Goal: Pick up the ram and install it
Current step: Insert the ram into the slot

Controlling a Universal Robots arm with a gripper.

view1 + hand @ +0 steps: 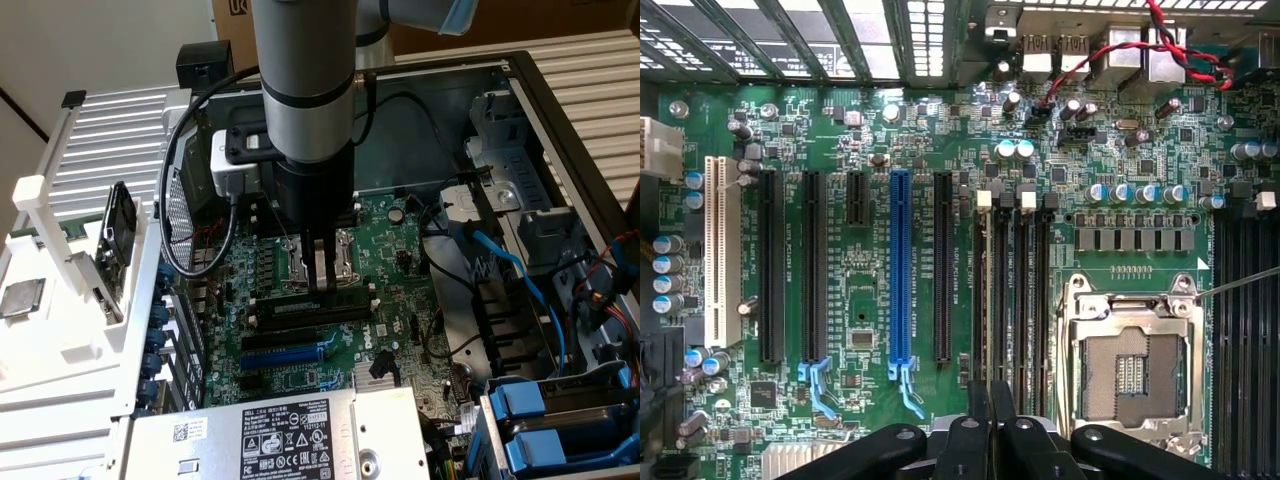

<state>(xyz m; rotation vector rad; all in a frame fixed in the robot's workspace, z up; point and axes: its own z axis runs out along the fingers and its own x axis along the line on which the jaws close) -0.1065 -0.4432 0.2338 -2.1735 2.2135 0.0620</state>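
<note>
Jaws clamped on ram [290, 305] at motherboard [400, 250]; DELL label [285, 440] nearby

Ram [345, 294]: thin green stick, on edge, along black slot [300, 318].

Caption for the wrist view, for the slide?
Shut gripper at the motherboard's memory slots, beside the CPU socket.

Pale wall [100, 40], cardboard box [540, 25]
</note>
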